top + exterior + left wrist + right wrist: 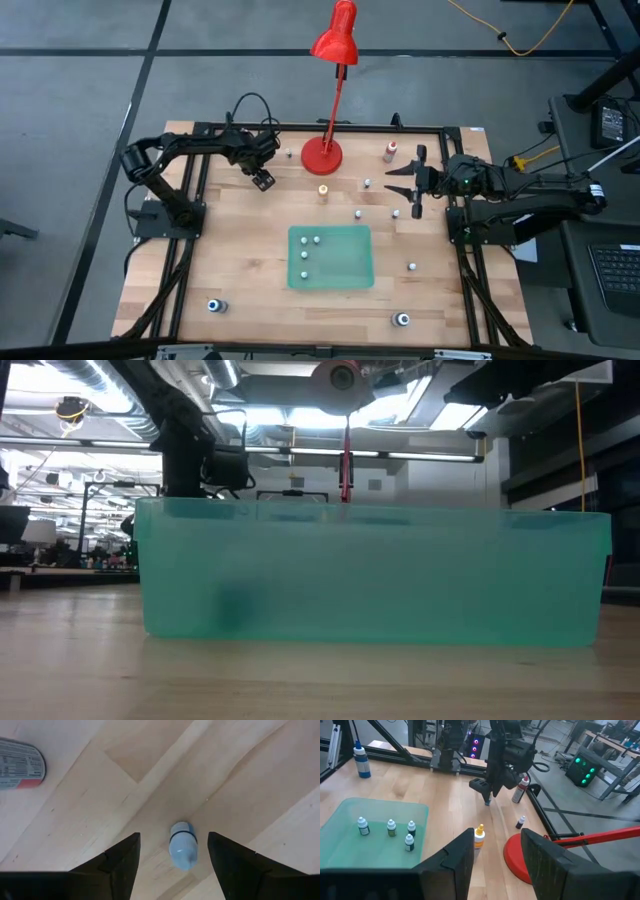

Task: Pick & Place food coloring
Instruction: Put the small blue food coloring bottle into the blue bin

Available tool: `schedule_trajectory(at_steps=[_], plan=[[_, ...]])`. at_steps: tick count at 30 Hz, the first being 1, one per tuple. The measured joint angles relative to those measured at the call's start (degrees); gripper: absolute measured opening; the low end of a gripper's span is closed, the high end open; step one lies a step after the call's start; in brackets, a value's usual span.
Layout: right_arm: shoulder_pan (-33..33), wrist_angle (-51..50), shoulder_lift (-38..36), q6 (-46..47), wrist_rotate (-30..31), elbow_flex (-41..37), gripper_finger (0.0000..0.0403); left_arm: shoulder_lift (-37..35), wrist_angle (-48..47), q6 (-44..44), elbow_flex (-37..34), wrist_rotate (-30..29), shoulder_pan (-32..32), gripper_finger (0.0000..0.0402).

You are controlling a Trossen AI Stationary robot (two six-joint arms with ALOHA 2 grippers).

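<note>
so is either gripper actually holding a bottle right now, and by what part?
Nothing held. The left gripper is open, straddling a small pale-blue capped bottle without touching it. The right gripper is open and empty.

No text, brand or number can be read anywhere. In the left wrist view, a bottle standing upright carries a white and red label with lines of small print, too blurred to make out
</note>
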Motion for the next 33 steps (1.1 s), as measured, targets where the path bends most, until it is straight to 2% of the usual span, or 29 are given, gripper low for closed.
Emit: schedule_trajectory(at_steps=[6, 19, 26, 33], plan=[[0.0, 0.0, 0.0, -0.1, 0.0, 0.0, 0.0163, 0.0, 0.4, -0.2, 0.0, 1.0, 0.2, 0.0186], [0.0, 0.0, 0.0, -0.2, 0.0, 0.0, 0.0163, -0.1, 0.2, -1.0, 0.0, 1.1, 0.2, 0.0061], [0.0, 0.0, 0.0, -0.2, 0.0, 0.0, 0.0163, -1.0, -1.2, -1.1, 0.6, 3.5, -0.7, 0.0062], [0.0, 0.0, 0.0, -0.2, 0.0, 0.0, 0.0163, -7.1, -3.1, -1.1, 5.0, 8.4, -3.5, 0.0059]])
